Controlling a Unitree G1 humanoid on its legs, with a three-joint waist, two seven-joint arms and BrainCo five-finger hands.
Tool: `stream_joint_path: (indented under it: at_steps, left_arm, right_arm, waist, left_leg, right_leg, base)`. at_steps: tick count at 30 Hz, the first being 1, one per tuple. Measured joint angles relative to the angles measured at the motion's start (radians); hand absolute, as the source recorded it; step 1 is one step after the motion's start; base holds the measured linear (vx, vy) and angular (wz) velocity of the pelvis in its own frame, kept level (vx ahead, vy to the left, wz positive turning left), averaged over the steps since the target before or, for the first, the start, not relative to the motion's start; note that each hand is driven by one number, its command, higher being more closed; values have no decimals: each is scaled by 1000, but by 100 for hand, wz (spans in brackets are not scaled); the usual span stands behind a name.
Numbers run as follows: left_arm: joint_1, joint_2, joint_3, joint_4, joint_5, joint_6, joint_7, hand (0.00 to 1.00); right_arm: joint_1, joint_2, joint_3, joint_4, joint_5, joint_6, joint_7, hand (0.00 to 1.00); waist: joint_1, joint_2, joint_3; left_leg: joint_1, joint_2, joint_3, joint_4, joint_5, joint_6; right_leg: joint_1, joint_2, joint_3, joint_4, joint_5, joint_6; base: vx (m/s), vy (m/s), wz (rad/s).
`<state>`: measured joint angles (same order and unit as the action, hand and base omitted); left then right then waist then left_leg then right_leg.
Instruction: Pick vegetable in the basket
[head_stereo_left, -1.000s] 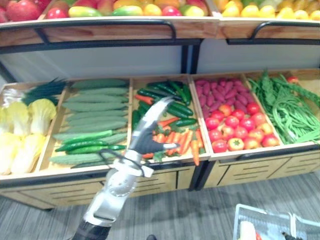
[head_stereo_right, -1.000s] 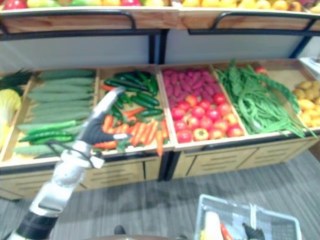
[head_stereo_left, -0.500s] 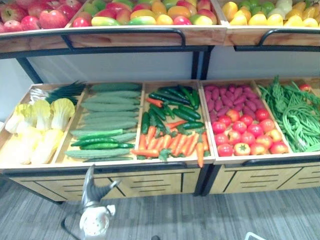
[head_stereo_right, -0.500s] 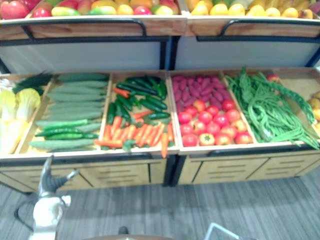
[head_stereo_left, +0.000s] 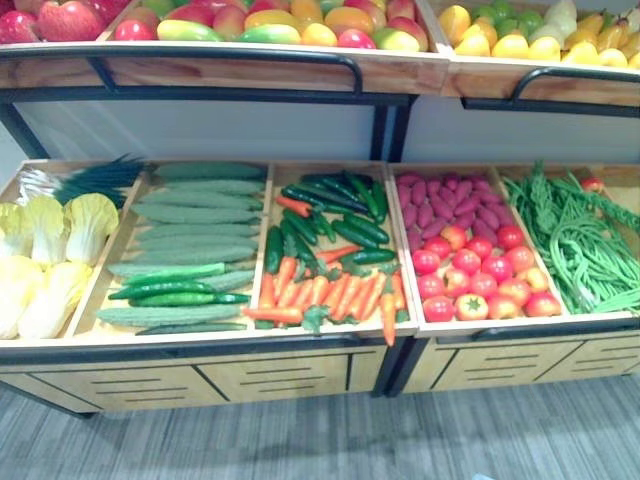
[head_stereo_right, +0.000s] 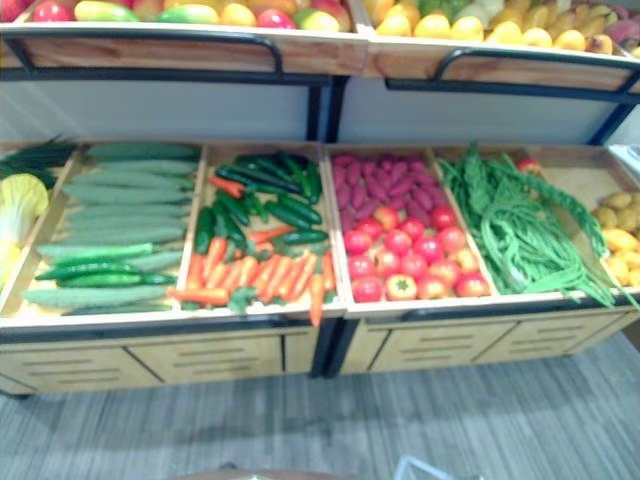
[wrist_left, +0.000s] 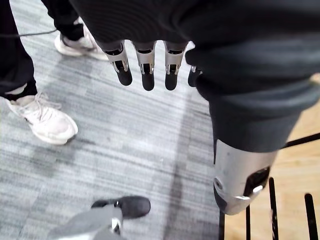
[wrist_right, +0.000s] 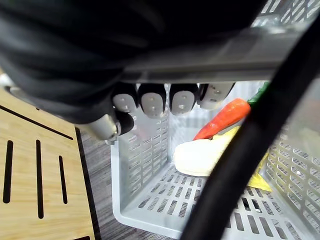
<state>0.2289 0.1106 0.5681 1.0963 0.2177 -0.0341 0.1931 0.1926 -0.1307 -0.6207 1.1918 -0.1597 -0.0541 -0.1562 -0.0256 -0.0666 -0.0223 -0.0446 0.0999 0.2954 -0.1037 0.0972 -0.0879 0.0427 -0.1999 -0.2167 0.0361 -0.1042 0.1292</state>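
Observation:
Open bins on the stand hold carrots (head_stereo_left: 330, 295), dark green cucumbers (head_stereo_left: 330, 205), pale long gourds (head_stereo_left: 195, 220), tomatoes (head_stereo_left: 480, 275), green beans (head_stereo_left: 585, 240) and cabbages (head_stereo_left: 50, 250). My left hand (wrist_left: 145, 65) hangs low over the grey floor beside the stand, fingers straight, holding nothing. My right hand (wrist_right: 152, 100) is curled round the grey handle (wrist_right: 235, 52) of a pale mesh basket (wrist_right: 145, 200). Inside the basket lie a carrot (wrist_right: 222, 117) and a pale yellow-white vegetable (wrist_right: 205, 155). A corner of the basket (head_stereo_right: 420, 468) peeks in at the bottom of the right eye view.
An upper shelf (head_stereo_left: 250, 70) of fruit overhangs the back of the bins, edged by a black rail. Wooden drawer fronts (head_stereo_left: 270, 375) close the stand below. A person's white sneakers (wrist_left: 45, 117) stand on the floor close to my left hand.
My left arm, raised over the carrot bin a second ago, has dropped down out of the eye views with nothing in it. The basket has slid almost out of view.

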Motion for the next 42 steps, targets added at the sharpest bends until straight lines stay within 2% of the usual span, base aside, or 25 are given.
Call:
stream_joint_path:
  at_steps: [2, 7, 15, 16, 18, 20, 21, 22, 23, 24, 25, 26, 27, 28, 29, 31, 32, 33, 36, 37, 38, 39, 41, 42]
  left_arm:
    - [-13, -4, -39, 13, -1, -1, -41, 0]
    - [-30, -9, -128, 21, -19, -10, -89, 0]
    - [-38, -8, -210, 46, -45, -12, -89, 0]
    - [-38, -8, -211, 46, -47, -13, -89, 0]
    - [-45, -5, -219, 45, -47, -12, -90, 0]
    - [-70, 1, -247, 42, -47, -13, -89, 0]
    - [-80, 3, -282, 37, -39, -16, -90, 0]
    - [-88, 8, -302, 36, -38, -21, -91, 0]
    - [-95, 23, -351, 37, -31, -23, -91, 0]
    - [-97, 25, -364, 38, -12, -23, -90, 0]
    - [-101, 30, -378, 38, 2, -27, -91, 0]
    - [-111, 34, -384, 38, 4, -29, -91, 0]
    - [-122, 35, -387, 37, 5, -29, -91, 0]
    - [-135, 30, -387, 33, 6, -30, -91, 0]
    - [-139, 25, -385, 13, 23, -31, -91, 0]
    - [-136, 41, -386, -10, 31, -31, -91, 0]
    - [-122, 45, -386, -17, 32, -30, -91, 0]
    - [-112, 45, -386, -24, 32, -30, -91, 0]
    - [-104, 44, -373, -30, 30, -28, -89, 0]
    - [-108, 32, -370, -28, 29, -27, -90, 0]
    - [-106, 1, -369, -28, 28, -28, -91, 0]
    - [-107, -13, -370, -29, 28, -29, -91, 0]
    - [-125, -19, -366, -22, 32, -29, -91, 0]
    - [-137, -23, -364, -23, 30, -29, -88, 0]
  right_arm:
    - [-3, -8, 1, 2, 0, 0, 9, 100]
    - [-2, -10, 6, 3, -1, 1, 16, 100]
    - [-15, -10, 55, 3, -7, 0, 35, 100]
    - [-17, -10, 60, 3, -10, 0, 35, 100]
    - [-24, -9, 59, 2, -15, -1, 35, 100]
    - [-34, -8, 58, -2, -15, -2, 36, 100]
    - [-34, -15, 58, -11, -15, -1, 37, 100]
    - [-35, -16, 58, -20, -16, -2, 38, 100]
    - [-35, -14, 59, -47, -16, -9, 42, 100]
    - [-36, -14, 59, -52, -15, -14, 42, 100]
    - [-46, -13, 62, -60, -15, -16, 42, 100]
    - [-56, -9, 80, -79, -14, -16, 42, 100]
    - [-58, -6, 90, -90, -14, -18, 43, 100]
    - [-67, -9, 115, -97, -5, -19, 44, 100]
    - [-84, -13, 130, -100, -3, -20, 48, 100]
    - [-77, 5, 135, -79, 12, -12, 48, 100]
    - [-68, 13, 133, -76, 16, -10, 47, 100]
    - [-63, 16, 133, -76, 18, -10, 46, 100]
    - [-50, 24, 109, -74, 17, 1, 38, 100]
    - [-54, 19, 108, -73, 17, 3, 37, 100]
    - [-52, 5, 108, -71, 13, 5, 36, 100]
    - [-54, -7, 109, -66, 9, 6, 36, 100]
    - [-63, -17, 108, -32, 11, 13, 35, 100]
    - [-58, -15, 108, -25, 12, 23, 35, 100]
  waist:
    - [-1, 5, 3]
    - [-3, 7, 8]
    - [-3, 11, 30]
    - [-2, 4, 35]
    - [-5, -3, 52]
    - [-12, -11, 99]
    - [-17, 2, 114]
    - [-21, 8, 118]
    - [-28, 28, 120]
    - [-25, 37, 119]
    - [-21, 48, 120]
    - [-26, 65, 121]
    - [-27, 65, 125]
    - [-25, 78, 133]
    - [-28, 83, 157]
    - [-23, 61, 169]
    - [-24, 59, 169]
    - [-24, 60, 169]
    - [-19, 53, 165]
    - [-12, 57, 164]
    - [1, 92, 148]
    - [1, 103, 143]
    - [-5, 102, 144]
    - [-11, 97, 148]
  left_leg:
    - [1, 0, 0, 0, -1, -1]
    - [2, 1, 2, 0, -4, -5]
    - [31, 6, 48, 0, -25, -15]
    - [38, 6, 55, 3, -31, -15]
    - [57, 0, 64, 10, -47, -10]
    - [43, 0, 64, 111, -107, -7]
    - [25, 8, 75, 184, -154, 1]
    - [21, 13, 86, 205, -165, 5]
    - [2, 38, 128, 255, -198, 9]
    - [-4, 53, 154, 264, -207, 11]
    - [-6, 72, 201, 263, -212, 12]
    - [-8, 95, 256, 257, -214, 16]
    - [-7, 100, 289, 253, -212, 25]
    - [-3, 118, 351, 231, -205, 56]
    - [16, 131, 432, 213, -201, 70]
    - [64, 124, 530, 206, -204, 79]
    - [89, 124, 589, 212, -206, 82]
    - [100, 123, 617, 213, -206, 82]
    - [101, 120, 758, 240, -206, 82]
    - [97, 138, 817, 258, -202, 79]
    - [81, 158, 849, 252, -185, 71]
    - [76, 165, 863, 249, -172, 68]
    - [67, 191, 907, 288, -165, 71]
    - [69, 234, 922, 346, -165, 71]
  right_leg:
    - [0, 0, 0, 0, -1, 1]
    - [0, 0, 4, 0, -10, 3]
    - [-1, 3, 48, 1, -10, 6]
    - [0, 2, 56, 5, -11, 7]
    - [-1, -8, 65, 38, -29, 12]
    - [-2, -30, 71, 93, -46, 7]
    - [-23, -38, 96, 140, -45, 6]
    - [-40, -37, 114, 167, -42, 4]
    - [-98, -20, 176, 211, -6, -5]
    - [-123, -6, 201, 213, 21, -10]
    - [-162, 16, 228, 207, 77, -20]
    - [-199, 39, 218, 186, 161, -25]
    - [-218, 46, 203, 162, 214, -37]
    - [-207, 68, 172, 37, 336, -73]
    - [-220, 48, 50, 162, 258, -93]
    - [-218, -8, -67, 475, 92, -116]
    - [-180, -31, -102, 580, 81, -132]
    - [-160, -41, -110, 606, 81, -131]
    - [-82, -88, -156, 530, 98, -107]
    - [-71, -60, -186, 425, 65, -90]
    - [-68, -18, -189, 312, 65, -90]
    - [-64, -5, -190, 254, 61, -84]
    - [-66, 13, -192, 156, 32, -42]
    - [-49, 41, -190, 101, 32, -42]
  base:
    - [0, 0, 0]
    - [5, 0, -1]
    - [42, 1, -17]
    - [75, 6, -24]
    - [84, 16, -15]
    - [51, 43, -14]
    - [33, 66, -30]
    - [34, 136, -71]
    - [25, 131, -83]
    - [18, 146, -120]
    - [-16, 188, -138]
    - [-22, 157, -148]
    - [-56, 208, -173]
    - [-100, 150, -171]
    - [-100, 150, -163]
    - [-84, 130, -144]
    - [-86, 105, -144]
    - [-92, -3, -144]
    - [-108, -110, -151]
    - [-133, -249, -183]
    - [-159, -375, -183]
    - [-175, -460, -159]
    - [-102, -473, -115]
    - [-30, -373, -76]
